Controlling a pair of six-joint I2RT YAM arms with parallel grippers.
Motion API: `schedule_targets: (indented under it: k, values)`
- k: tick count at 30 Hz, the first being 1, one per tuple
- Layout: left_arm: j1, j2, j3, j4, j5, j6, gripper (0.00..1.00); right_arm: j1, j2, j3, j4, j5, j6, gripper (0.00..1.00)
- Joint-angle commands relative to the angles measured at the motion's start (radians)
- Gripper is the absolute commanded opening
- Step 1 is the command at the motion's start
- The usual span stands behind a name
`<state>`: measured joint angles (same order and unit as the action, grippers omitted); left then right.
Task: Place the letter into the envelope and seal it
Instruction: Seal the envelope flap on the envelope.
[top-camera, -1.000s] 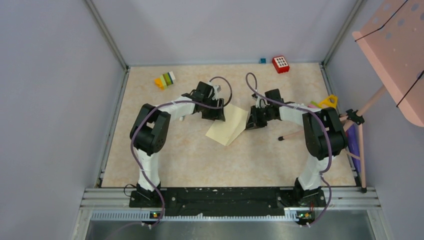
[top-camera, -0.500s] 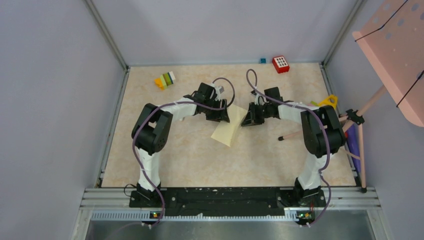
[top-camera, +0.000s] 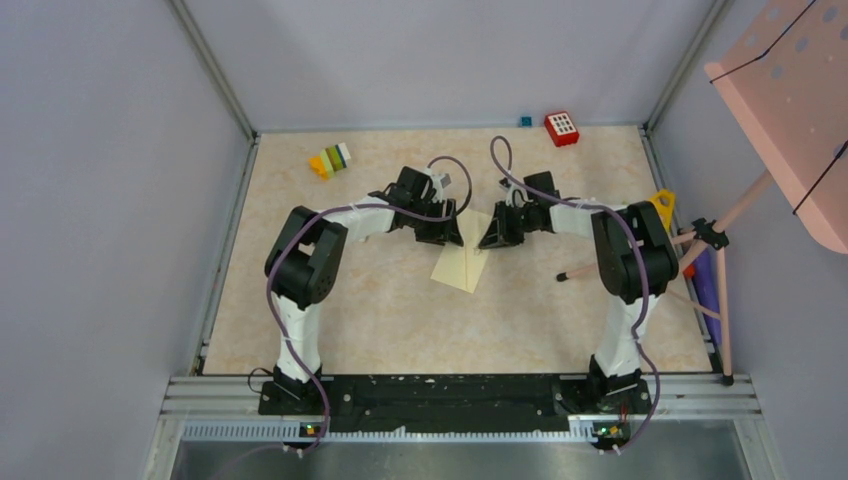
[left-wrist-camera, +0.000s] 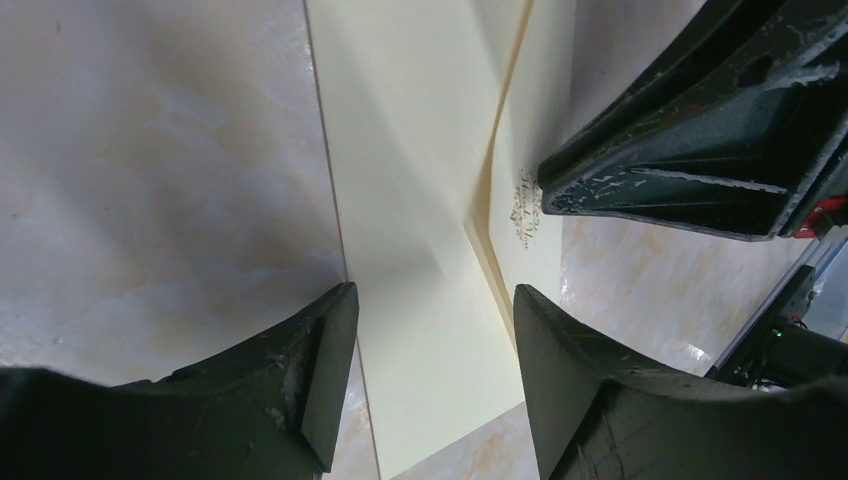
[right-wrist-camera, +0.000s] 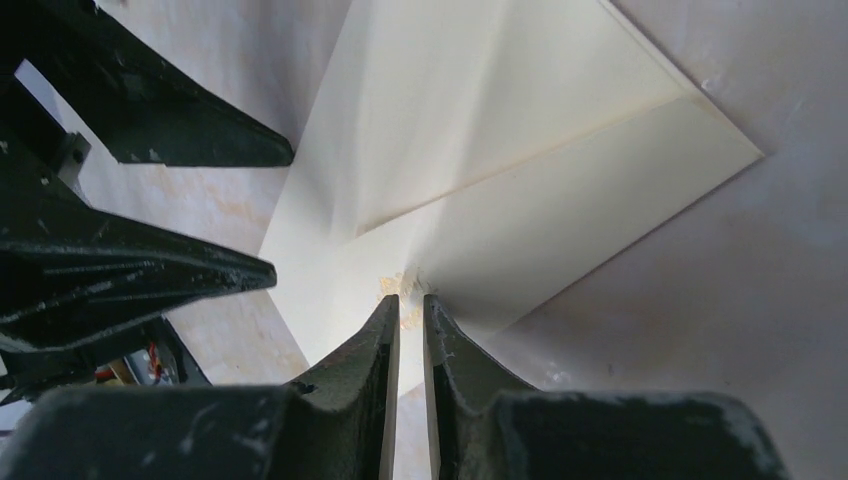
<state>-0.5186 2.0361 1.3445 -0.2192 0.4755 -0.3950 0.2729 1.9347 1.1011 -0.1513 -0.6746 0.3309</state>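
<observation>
A cream envelope (top-camera: 466, 264) lies at the middle of the table (top-camera: 380, 310), its flap (left-wrist-camera: 548, 100) partly raised. The left gripper (left-wrist-camera: 430, 300) stands over its far left edge, jaws apart. The right gripper (right-wrist-camera: 410, 302), jaws almost together, has its tips at the flap by the small mark.

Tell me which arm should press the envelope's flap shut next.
Right. The right hand, nearly closed, has its tips at the envelope by the small mark. The left hand stands open astride the envelope's end, probably better for steadying.
</observation>
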Motion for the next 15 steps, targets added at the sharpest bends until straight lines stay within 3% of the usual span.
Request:
schedule_targets:
  k: [1,9,15]
  values:
    - [-0.033,0.075,-0.049,-0.085,0.0,-0.002,0.65,0.013,0.046,0.056,0.039,-0.002,0.028,0.14]
    - [-0.045,0.08,-0.048,-0.08,0.017,-0.008,0.64,0.037,0.088,0.078,0.031,0.011,0.033,0.14]
    - [-0.048,0.076,-0.038,-0.074,0.044,-0.008,0.64,0.045,0.124,0.082,0.014,0.018,0.036,0.05]
